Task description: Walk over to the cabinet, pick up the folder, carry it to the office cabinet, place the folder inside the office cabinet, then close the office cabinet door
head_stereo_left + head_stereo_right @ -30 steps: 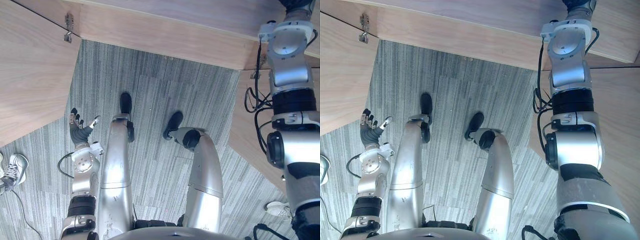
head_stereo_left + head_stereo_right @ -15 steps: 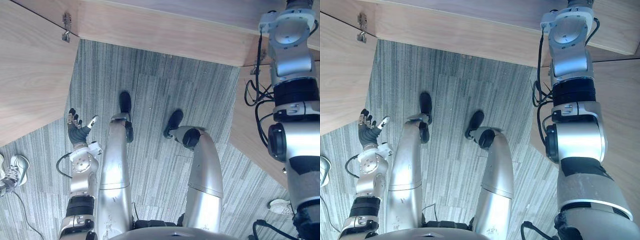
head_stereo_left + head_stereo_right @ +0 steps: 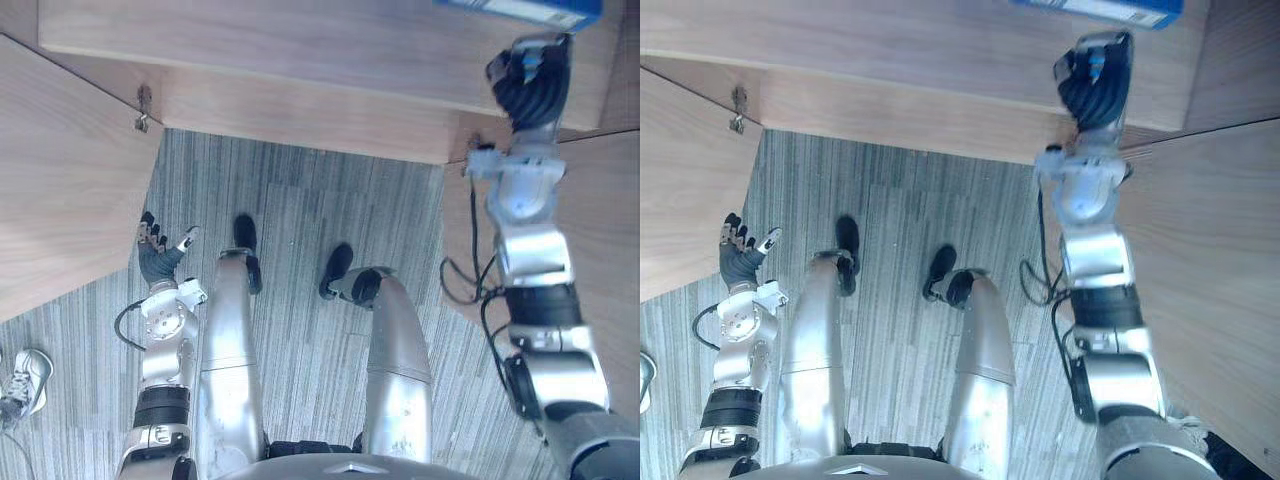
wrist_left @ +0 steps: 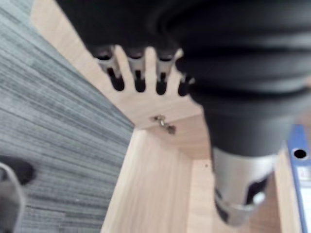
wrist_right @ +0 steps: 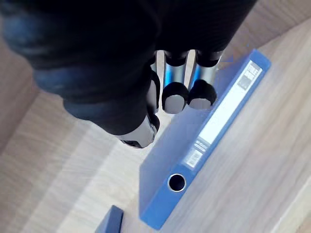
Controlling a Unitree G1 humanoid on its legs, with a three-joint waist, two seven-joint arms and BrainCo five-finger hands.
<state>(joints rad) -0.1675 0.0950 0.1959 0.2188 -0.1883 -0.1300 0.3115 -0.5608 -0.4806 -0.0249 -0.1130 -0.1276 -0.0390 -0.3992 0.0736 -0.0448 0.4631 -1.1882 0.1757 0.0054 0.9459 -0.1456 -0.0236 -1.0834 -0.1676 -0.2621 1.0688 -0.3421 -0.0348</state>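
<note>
Forward, right hand (image 3: 528, 90) over the blue folder (image 5: 194, 141), fingers curled, empty; left hand (image 3: 158, 258) low, fingers spread.

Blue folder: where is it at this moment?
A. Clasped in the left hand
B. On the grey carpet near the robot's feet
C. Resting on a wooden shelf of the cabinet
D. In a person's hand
C: the right wrist view shows the blue folder resting on the wooden shelf past the curled fingers of the right hand, while the left hand is open and holds nothing, low above the carpet.
</note>
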